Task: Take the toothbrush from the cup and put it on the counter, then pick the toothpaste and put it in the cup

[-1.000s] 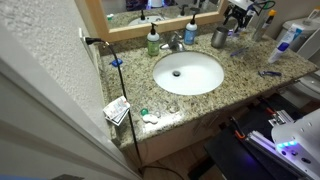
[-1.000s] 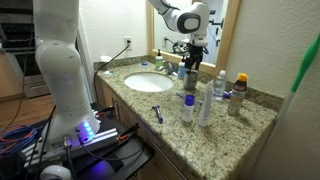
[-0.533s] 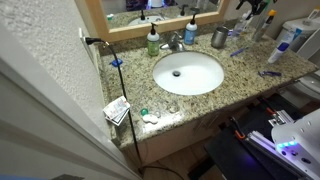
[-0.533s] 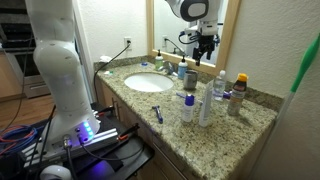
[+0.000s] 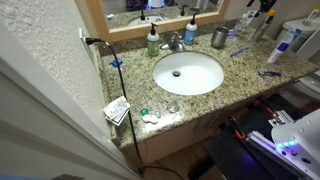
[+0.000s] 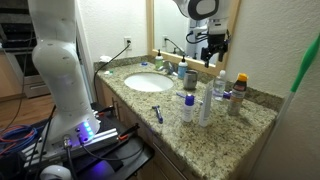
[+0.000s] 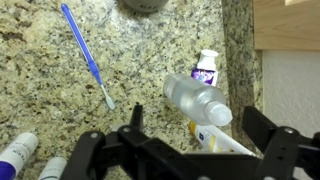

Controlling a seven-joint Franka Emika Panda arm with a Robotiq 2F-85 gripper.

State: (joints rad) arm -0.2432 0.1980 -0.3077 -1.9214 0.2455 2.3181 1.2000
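Observation:
The light blue toothbrush [image 7: 85,50] lies flat on the granite counter [image 7: 40,110], next to the grey cup [image 7: 145,4] at the top edge of the wrist view. It also shows in an exterior view [image 5: 237,52], beside the cup [image 5: 219,38]. My gripper [image 7: 198,122] is open and empty. It hovers above a white and yellow toothpaste tube [image 7: 222,140] lying by the wall. In both exterior views the gripper [image 5: 262,5] [image 6: 215,45] is raised above the back of the counter.
A clear bottle with a white cap [image 7: 198,98] stands by the toothpaste, with a small purple-labelled bottle [image 7: 207,65] beside it. Green [image 5: 153,40] and blue [image 5: 190,30] pump bottles stand behind the sink [image 5: 188,72]. A dark blue item [image 5: 268,73] lies near the counter's front.
My gripper has risen and moved away from the cup toward the bottles by the wall. The toothbrush stays lying on the counter.

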